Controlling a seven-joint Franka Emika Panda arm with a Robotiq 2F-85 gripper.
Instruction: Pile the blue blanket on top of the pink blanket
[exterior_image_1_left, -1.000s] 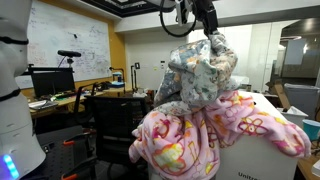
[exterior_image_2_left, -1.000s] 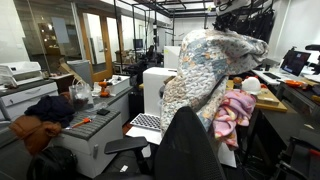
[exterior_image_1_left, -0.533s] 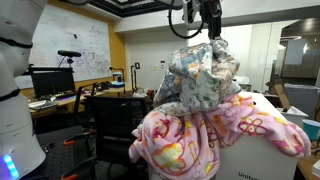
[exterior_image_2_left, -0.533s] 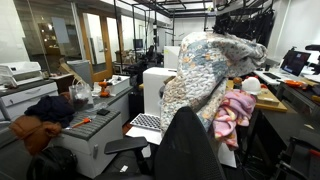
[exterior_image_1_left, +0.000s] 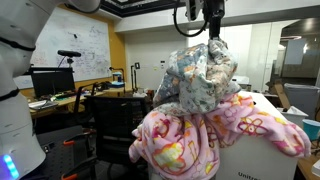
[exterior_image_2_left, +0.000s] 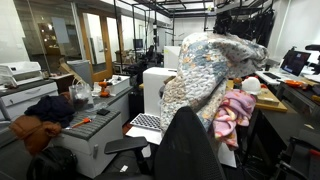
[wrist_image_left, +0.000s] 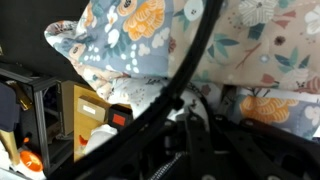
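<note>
Cluttered lab or office room. We note the blue blanket (exterior_image_1_left: 200, 80), a soft pale grey-blue fleece with a busy print of tan, white and yellow, hanging in a tall bunched column. Its top is pinched in the arm's black gripper (exterior_image_1_left: 214, 38). The fingers (exterior_image_1_left: 212, 31) are closed on the fabric, high up under the ceiling.

The pink blanket (exterior_image_1_left: 235, 130), a large bright pink fleece with yellow and white loops and hearts, lies heaped on a white box (exterior_image_1_left: 268, 165). Its folds spill over the near edge. In both exterior views the blue blanket's lower folds meet the top of the pink heap and overlap it, while most of the blue cloth hangs in the air above. We cannot tell how much of it actually rests on the pink.

In an exterior view a black office chair (exterior_image_1_left: 118, 118) stands just beside the heap. A scribbled whiteboard (exterior_image_1_left: 70, 45) covers the far wall, with a dark monitor (exterior_image_1_left: 50, 80) below it.

In an exterior view a black chair back (exterior_image_2_left: 190, 145) stands in the foreground, in front of the hanging blanket. A white cabinet (exterior_image_2_left: 157, 88) is behind it, and a grey workbench (exterior_image_2_left: 90, 115) carries small tools.

In the wrist view the printed fleece fills the upper frame and a black cable (wrist_image_left: 190, 70) arcs across it. A tan cardboard box (wrist_image_left: 85, 115) shows lower down. We cannot make out the fingers there.
</note>
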